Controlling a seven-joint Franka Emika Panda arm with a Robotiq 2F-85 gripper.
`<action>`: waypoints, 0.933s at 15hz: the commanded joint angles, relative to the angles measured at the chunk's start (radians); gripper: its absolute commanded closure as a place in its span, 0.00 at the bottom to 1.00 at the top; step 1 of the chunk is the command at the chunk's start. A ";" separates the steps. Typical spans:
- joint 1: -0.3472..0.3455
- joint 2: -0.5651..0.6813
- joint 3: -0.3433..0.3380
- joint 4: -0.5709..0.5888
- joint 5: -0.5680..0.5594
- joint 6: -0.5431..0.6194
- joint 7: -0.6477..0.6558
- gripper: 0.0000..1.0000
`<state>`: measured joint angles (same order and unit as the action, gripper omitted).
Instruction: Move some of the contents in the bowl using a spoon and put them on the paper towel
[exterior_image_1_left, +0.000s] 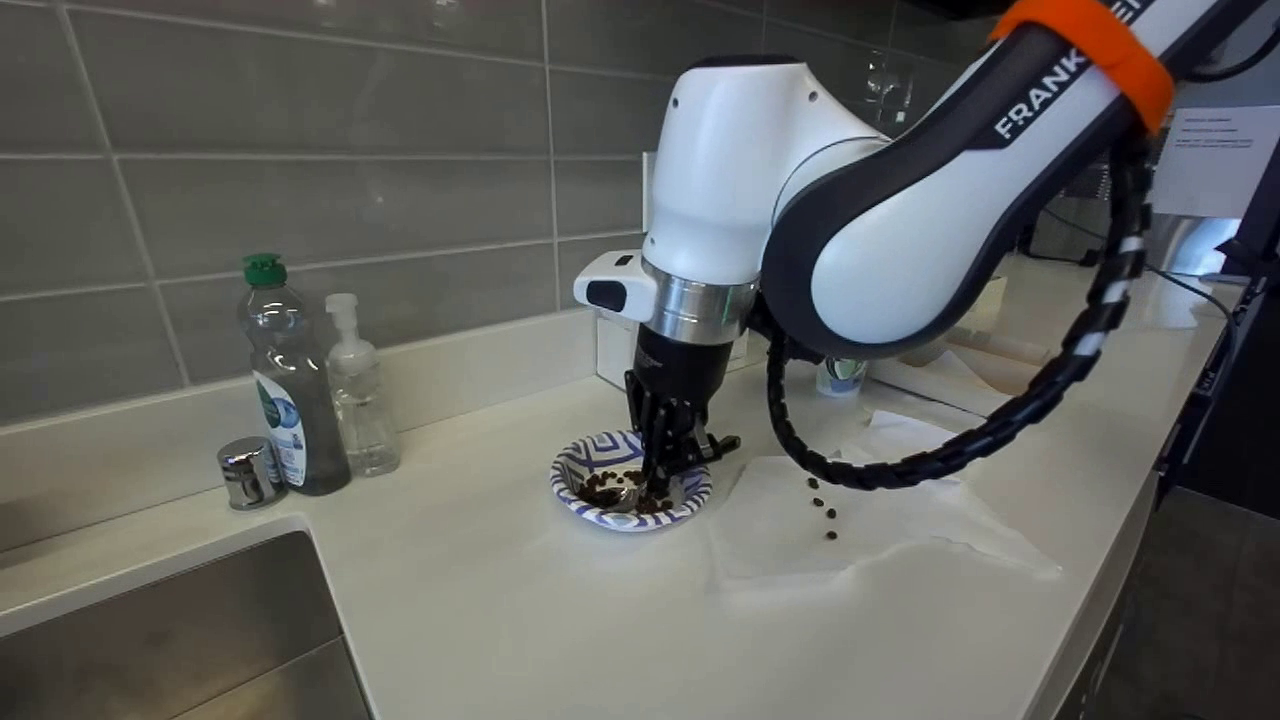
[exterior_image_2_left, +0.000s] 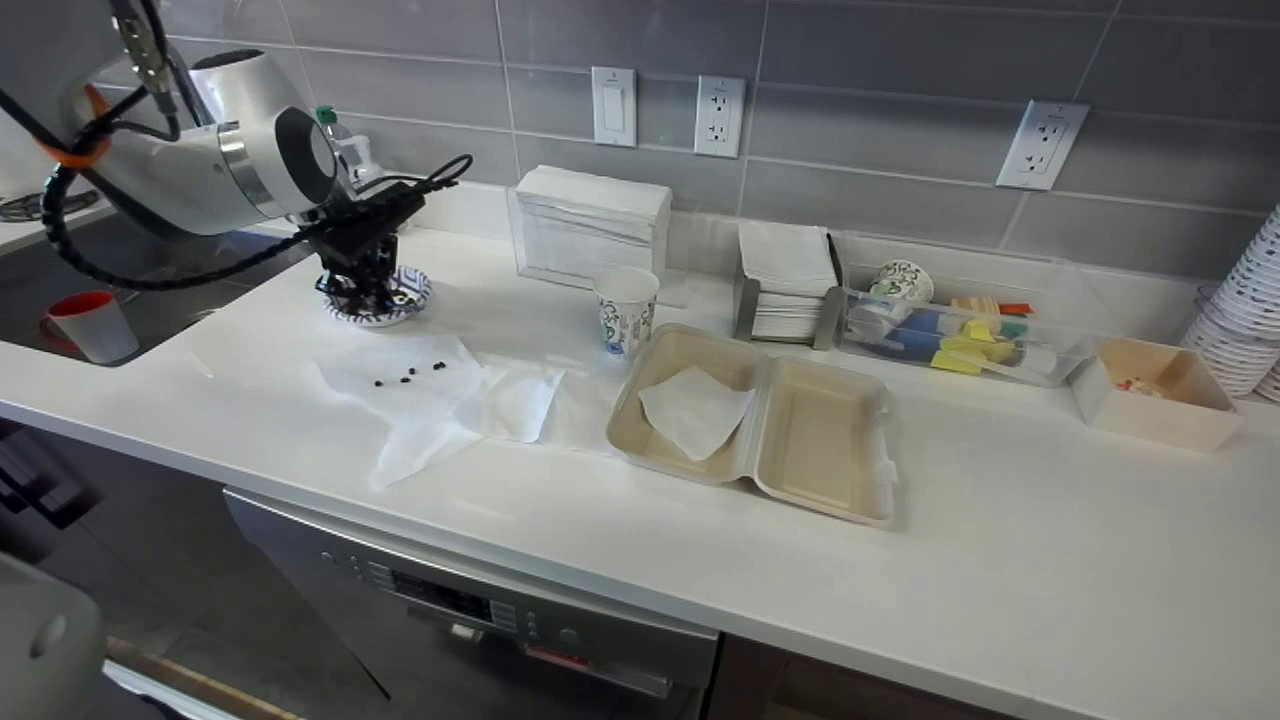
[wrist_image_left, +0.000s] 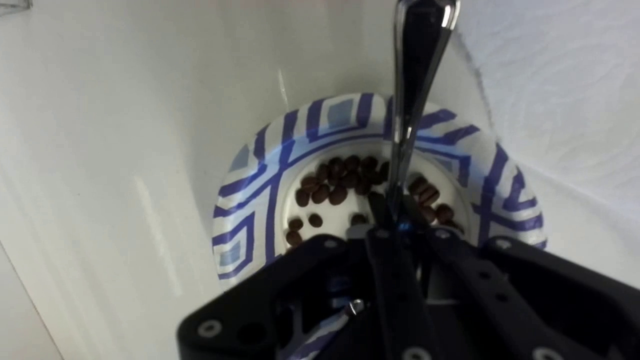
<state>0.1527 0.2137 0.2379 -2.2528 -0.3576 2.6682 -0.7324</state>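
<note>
The bowl with the blue-and-white rim (exterior_image_1_left: 567, 478) stands on the counter, also in an exterior view (exterior_image_2_left: 418, 288) and the wrist view (wrist_image_left: 250, 172). Dark brown contents (wrist_image_left: 337, 180) lie inside it. My gripper (exterior_image_1_left: 655, 485) points down into the bowl, its fingertips (wrist_image_left: 395, 210) shut on the spoon. The spoon's handle (wrist_image_left: 420, 55) sticks out past the rim; its shiny head (exterior_image_1_left: 625, 497) is in the bowl among the bits. The white paper towel (exterior_image_1_left: 770, 530) lies beside the bowl, also in an exterior view (exterior_image_2_left: 425, 400), with several bits (exterior_image_2_left: 407, 379) on it.
A dish soap bottle (exterior_image_1_left: 290, 400), a pump bottle (exterior_image_1_left: 362, 410) and a sink (exterior_image_1_left: 180, 620) are on the bowl's far side from the towel. A paper cup (exterior_image_2_left: 627, 312), an open takeout container (exterior_image_2_left: 825, 440) and a white box (exterior_image_2_left: 590, 235) stand beyond the towel.
</note>
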 joint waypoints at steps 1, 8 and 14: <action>-0.036 -0.005 0.030 -0.008 0.148 0.025 -0.086 0.98; -0.056 -0.063 0.026 -0.012 0.262 -0.022 -0.177 0.98; -0.048 -0.221 -0.006 -0.074 0.301 -0.147 -0.199 0.98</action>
<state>0.1045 0.1076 0.2480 -2.2643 -0.0900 2.6023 -0.9055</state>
